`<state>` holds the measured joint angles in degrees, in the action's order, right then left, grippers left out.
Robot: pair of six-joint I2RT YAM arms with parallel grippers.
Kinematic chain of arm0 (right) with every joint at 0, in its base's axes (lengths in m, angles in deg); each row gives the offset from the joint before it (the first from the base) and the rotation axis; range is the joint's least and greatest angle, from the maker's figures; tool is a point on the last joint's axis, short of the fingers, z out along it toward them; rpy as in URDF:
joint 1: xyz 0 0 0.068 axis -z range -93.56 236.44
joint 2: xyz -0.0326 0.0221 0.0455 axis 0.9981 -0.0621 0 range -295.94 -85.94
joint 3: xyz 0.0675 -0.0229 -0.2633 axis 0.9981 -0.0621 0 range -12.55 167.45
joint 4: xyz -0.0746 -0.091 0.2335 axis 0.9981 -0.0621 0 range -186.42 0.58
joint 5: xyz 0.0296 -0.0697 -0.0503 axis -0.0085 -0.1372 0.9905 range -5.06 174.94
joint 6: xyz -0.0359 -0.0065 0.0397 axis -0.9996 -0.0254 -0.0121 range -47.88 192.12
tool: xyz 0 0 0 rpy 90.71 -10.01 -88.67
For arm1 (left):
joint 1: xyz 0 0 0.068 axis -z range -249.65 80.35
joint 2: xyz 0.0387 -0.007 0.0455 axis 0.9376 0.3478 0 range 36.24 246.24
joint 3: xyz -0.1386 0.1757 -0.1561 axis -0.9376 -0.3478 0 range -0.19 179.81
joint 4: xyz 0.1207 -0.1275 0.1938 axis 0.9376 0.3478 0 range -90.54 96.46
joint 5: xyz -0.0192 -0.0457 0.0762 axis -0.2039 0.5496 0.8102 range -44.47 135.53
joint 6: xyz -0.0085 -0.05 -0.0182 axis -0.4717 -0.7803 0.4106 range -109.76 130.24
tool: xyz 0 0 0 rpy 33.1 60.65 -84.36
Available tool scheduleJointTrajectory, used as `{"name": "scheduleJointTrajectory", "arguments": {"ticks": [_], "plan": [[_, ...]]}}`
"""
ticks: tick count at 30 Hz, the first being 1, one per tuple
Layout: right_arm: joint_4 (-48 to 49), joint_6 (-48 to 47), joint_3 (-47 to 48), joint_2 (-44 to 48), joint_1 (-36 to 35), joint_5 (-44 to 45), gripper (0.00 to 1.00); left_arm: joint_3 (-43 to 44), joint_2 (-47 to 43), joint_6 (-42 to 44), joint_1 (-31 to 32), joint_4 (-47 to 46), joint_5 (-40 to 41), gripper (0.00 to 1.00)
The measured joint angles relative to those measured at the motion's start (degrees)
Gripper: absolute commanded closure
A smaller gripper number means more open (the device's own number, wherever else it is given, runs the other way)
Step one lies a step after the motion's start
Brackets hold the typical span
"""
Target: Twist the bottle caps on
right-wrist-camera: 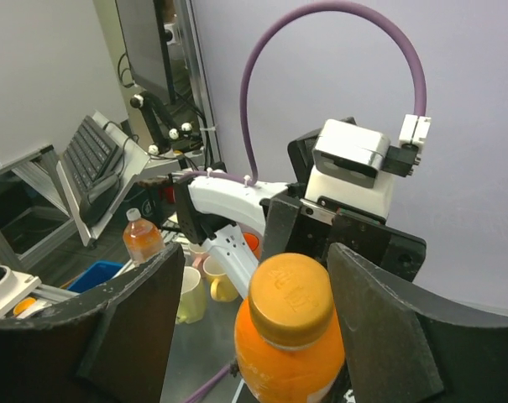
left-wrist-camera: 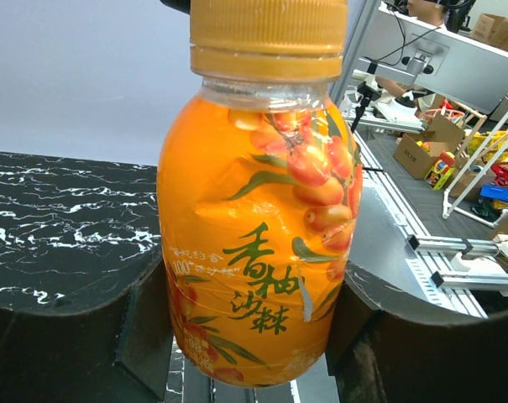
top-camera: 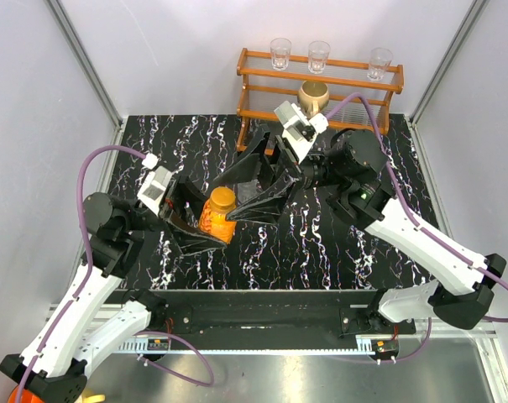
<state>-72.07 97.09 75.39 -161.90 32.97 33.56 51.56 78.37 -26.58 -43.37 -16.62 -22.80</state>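
The short orange bottle (top-camera: pixel 217 222) is held off the black marble table, gripped round its lower body by my left gripper (top-camera: pixel 205 227). The orange cap (top-camera: pixel 222 198) sits on its neck. In the left wrist view the bottle (left-wrist-camera: pixel 262 252) fills the frame with the cap (left-wrist-camera: pixel 269 38) on top, and my left gripper (left-wrist-camera: pixel 254 336) is shut on it. My right gripper (right-wrist-camera: pixel 258 277) is open, its jaws standing on either side of the cap (right-wrist-camera: pixel 291 298) with a gap on one side only; it also shows in the top view (top-camera: pixel 237 200). The blue cap and the clear ribbed bottle are out of view.
A wooden rack (top-camera: pixel 321 111) stands at the back of the table with three clear glasses (top-camera: pixel 280 52) on top and a tan mug (top-camera: pixel 313 96) on its lower shelf. Grey walls close in the left and right sides.
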Motion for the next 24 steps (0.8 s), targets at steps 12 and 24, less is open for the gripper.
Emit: {"name": "scheduleJointTrajectory", "arguments": {"ticks": [12,24], "plan": [[4.24,2.1,-0.07,-1.73,0.02,-1.88,0.21,0.0,0.0,-0.44,-0.11,-0.07,0.92,0.58],[3.82,3.58,0.81,-4.61,0.02,-2.67,0.22,0.0,0.0,-0.76,-0.11,-1.36,0.98,0.57]]}}
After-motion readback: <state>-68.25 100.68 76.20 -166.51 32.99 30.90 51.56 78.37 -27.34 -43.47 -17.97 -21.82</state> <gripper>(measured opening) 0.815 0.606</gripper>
